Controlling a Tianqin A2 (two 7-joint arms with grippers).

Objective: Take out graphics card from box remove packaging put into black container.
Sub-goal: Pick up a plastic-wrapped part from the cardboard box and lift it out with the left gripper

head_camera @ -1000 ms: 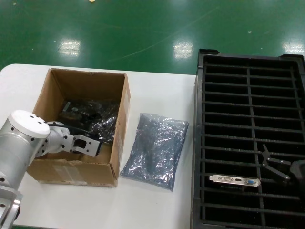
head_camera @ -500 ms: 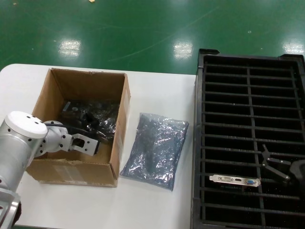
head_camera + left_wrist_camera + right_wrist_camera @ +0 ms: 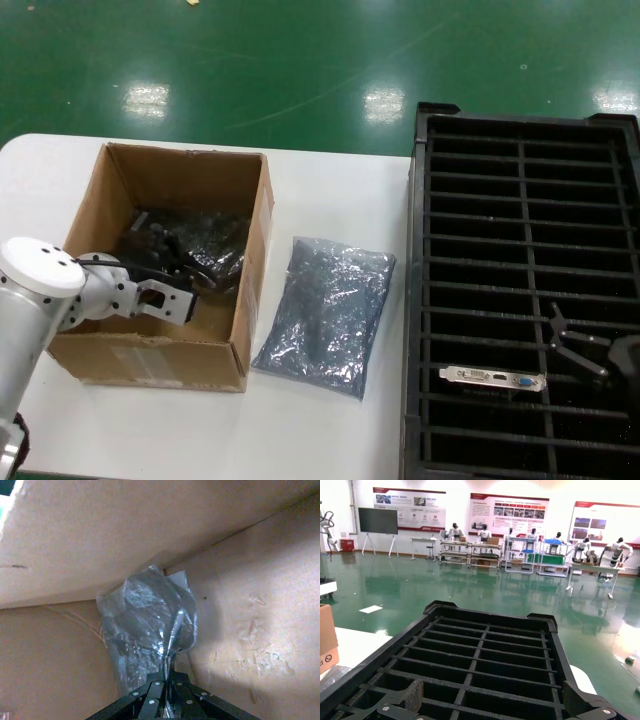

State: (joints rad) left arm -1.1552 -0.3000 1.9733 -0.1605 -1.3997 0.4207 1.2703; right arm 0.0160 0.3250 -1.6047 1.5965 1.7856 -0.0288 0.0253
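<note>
White table (image 3: 330, 440): one box (image 3: 110, 350); left hand (image 3: 167, 680) pinched on one bag (image 3: 150, 625); right hand (image 3: 580, 345) spread, empty.

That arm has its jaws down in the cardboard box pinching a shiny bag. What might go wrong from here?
The left gripper pinches only a crinkled fold of the translucent grey-silver plastic bag, so the slippery film could slide free or tear when lifted.

The bag sits tight in a corner of the brown cardboard carton, and the arm reaches over its near wall; pulling up might snag and drag the carton along.

The right gripper waits over the black slotted plastic tray.
</note>
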